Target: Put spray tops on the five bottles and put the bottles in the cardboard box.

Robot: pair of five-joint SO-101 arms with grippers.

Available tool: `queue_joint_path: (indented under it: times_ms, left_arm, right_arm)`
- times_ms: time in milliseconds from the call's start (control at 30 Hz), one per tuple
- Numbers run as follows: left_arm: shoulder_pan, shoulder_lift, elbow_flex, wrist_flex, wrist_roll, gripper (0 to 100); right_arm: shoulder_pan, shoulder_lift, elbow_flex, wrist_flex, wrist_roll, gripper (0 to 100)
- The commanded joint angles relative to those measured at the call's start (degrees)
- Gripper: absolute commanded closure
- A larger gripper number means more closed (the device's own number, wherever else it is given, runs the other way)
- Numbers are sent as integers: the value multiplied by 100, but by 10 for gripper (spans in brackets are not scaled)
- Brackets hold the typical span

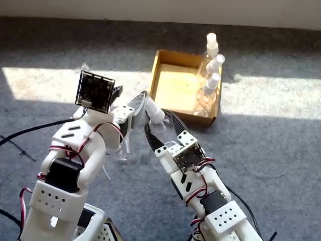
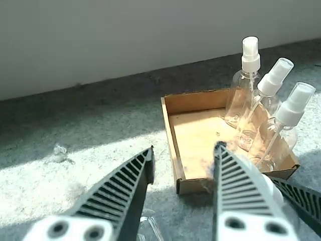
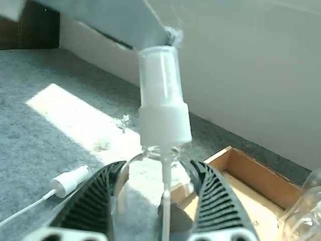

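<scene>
Right gripper (image 3: pixel 159 168), under my control, clamps the bottle (image 3: pixel 143 163), spray top (image 3: pixel 163 100) on its neck; my left gripper (image 2: pixel 184 147) partly open, holding nothing

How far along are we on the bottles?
Done: three topped bottles stand in the cardboard box. In hand: right claw grips a fourth bottle, spray top on; left claw open beside it. Left: boxing it, plus a fifth; a loose spray top lies on the carpet.
</scene>
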Motion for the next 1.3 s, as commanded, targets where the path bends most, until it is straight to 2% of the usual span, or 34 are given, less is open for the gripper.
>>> queue_joint_path:
  times_ms: [0,200,467,600,833,933,1000,1133,1267]
  left_arm:
    - [136,40,233,-88,-105,811]
    - [154,40,-180,-88,-105,808]
    - [910,75,-347,132,-510,811]
    - [892,31,-347,158,-519,811]
    - [-119,31,-1200,519,-431,811]
    - [-620,31,-1569,765,9,809]
    - [-804,31,-1675,897,44,809]
    - [-954,31,-1367,1204,62,811]
    - [-1077,31,-207,1222,62,811]
  right_arm:
    - [-40,-40,769,-31,-18,994]
    - [-40,-40,769,-22,-18,994]
    - [-40,-31,769,-22,-18,994]
    - [-40,-31,769,31,-18,994]
    - [-40,-48,769,321,-9,994]
    - [-40,-48,769,321,-9,994]
    - [-40,-48,778,321,-9,994]
    - [-40,-48,760,286,-9,994]
    - [-13,-48,462,136,-35,994]
